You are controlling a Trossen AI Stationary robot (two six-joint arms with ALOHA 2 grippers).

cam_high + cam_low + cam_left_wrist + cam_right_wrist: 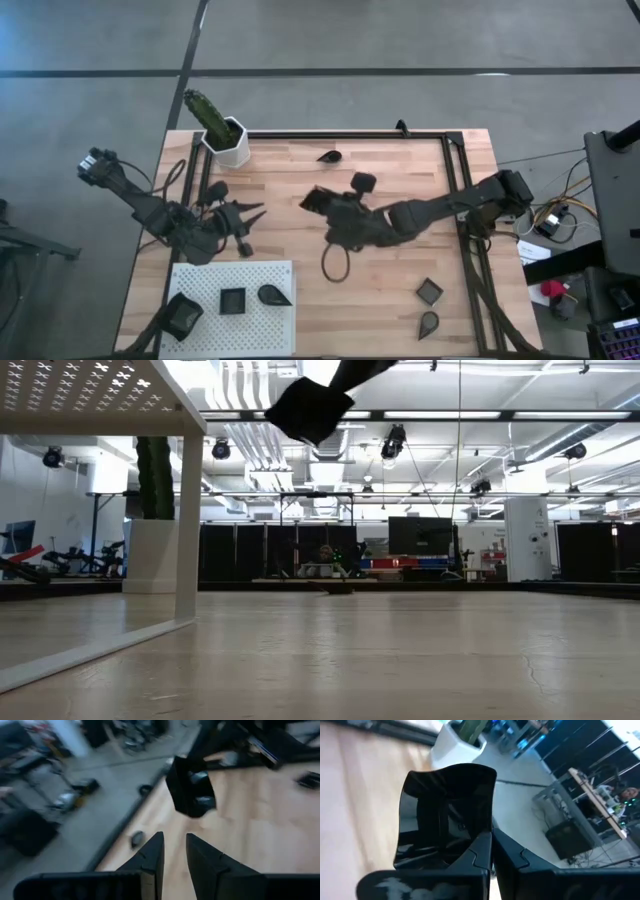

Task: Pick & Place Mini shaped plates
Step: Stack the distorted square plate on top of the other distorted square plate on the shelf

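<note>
At the right gripper (492, 852): jaws pinched fully together on one rim of a wavy-edged square plate (447, 815), carried in the air over the middle of the table (400, 170), clear of the wood. Looks a thin hold, on an edge only, with most of the dish hanging off to one side. Could swivel or slip out on a quick swing or a bump, and would then likely drop onto bare wood short of the white perforated board (200, 275).

Just beyond, toward the board: the left gripper (250, 228), jaws parted with a plain gap, nothing between them, aimed at the held plate. Sits close to the likely path to the board; risks a knock between arms on a careless crossing.

On the board: three dark plates, a large wavy one (183, 315), a square one (233, 300), a teardrop (273, 294). Leaves bare room mostly along the edge farthest from the arms. Risks a landing on a neighbour or half over the rim, with the board raised on legs.

Farther out: a dark cable loop (333, 262) hanging from the right arm, a possible snag. Loose on the wood: a second teardrop (329, 155), a small square (429, 291), a third teardrop (428, 323). At the far corner, well apart: the cactus pot (232, 145).
</note>
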